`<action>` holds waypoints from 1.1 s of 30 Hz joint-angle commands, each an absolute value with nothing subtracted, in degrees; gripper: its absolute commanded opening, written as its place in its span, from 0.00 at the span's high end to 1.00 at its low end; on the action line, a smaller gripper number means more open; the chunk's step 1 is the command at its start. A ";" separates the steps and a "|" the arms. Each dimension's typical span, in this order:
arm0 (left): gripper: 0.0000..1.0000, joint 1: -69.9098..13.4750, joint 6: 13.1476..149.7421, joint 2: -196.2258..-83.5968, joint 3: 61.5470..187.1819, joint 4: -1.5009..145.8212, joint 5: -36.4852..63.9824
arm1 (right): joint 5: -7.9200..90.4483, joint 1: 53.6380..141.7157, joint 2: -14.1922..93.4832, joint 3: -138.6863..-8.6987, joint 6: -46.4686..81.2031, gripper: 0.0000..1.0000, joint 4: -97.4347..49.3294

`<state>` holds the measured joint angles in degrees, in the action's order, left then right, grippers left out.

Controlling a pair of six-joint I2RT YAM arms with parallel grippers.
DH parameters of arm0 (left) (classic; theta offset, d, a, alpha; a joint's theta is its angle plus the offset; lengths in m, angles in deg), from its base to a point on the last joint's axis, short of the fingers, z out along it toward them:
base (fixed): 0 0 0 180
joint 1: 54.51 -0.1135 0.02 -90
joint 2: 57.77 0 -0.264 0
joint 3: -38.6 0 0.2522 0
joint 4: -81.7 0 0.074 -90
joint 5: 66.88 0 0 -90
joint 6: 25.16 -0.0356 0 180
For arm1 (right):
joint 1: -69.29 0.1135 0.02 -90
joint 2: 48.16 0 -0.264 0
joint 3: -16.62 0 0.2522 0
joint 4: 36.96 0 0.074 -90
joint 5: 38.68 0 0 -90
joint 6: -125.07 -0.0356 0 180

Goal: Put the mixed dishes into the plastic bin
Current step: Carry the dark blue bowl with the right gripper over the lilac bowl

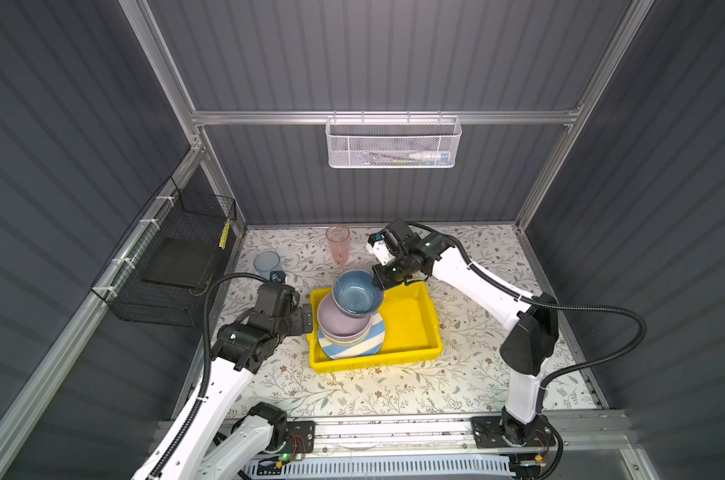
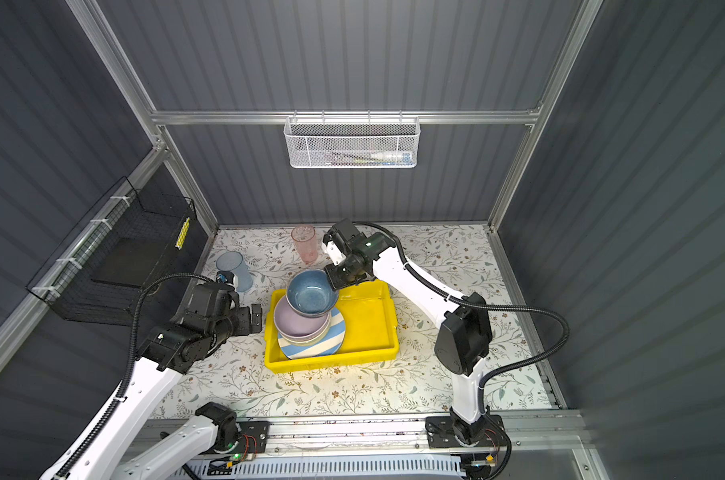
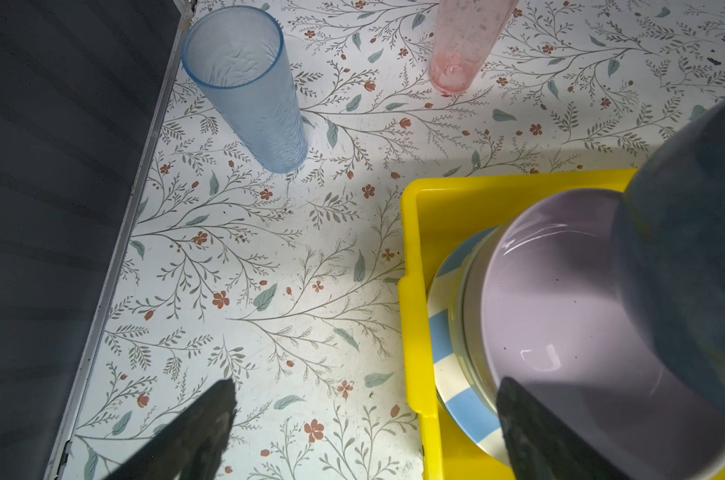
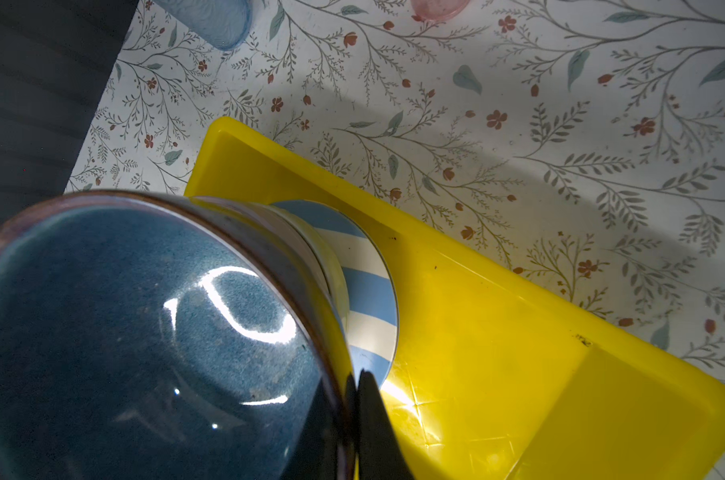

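The yellow plastic bin (image 1: 414, 332) (image 2: 369, 332) holds a blue-white striped plate (image 1: 371, 347), with a lilac bowl (image 1: 337, 318) (image 3: 560, 299) nested in a pale bowl on it. My right gripper (image 1: 379, 284) (image 4: 354, 382) is shut on the rim of a blue bowl (image 1: 356, 291) (image 4: 144, 332), which hangs over the lilac bowl; whether they touch I cannot tell. My left gripper (image 1: 306, 320) (image 3: 367, 386) stands open in the air by the bin's left wall. A blue tumbler (image 1: 267, 264) (image 3: 248, 91) and a pink tumbler (image 1: 338, 243) (image 3: 464, 45) stand upright on the table behind the bin.
A black wire basket (image 1: 173, 257) hangs on the left wall and a white mesh basket (image 1: 394, 143) on the back wall. The bin's right half (image 1: 410, 320) is bare yellow floor. The floral table (image 1: 394, 390) stretches in front of the bin.
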<state>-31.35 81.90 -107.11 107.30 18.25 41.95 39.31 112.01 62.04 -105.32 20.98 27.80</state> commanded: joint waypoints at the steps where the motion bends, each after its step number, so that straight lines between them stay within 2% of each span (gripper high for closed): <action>1: 0.01 -31.65 82.50 -106.89 107.21 18.28 41.90 | 37.25 113.30 61.87 -109.00 20.38 1.00 25.19; 33: 0.01 -31.63 82.53 -107.21 107.10 18.82 41.37 | 43.90 118.12 64.46 -107.24 21.25 1.00 28.10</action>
<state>-31.35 82.03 -107.13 107.19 18.27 41.95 44.40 117.59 64.94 -106.92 21.24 29.29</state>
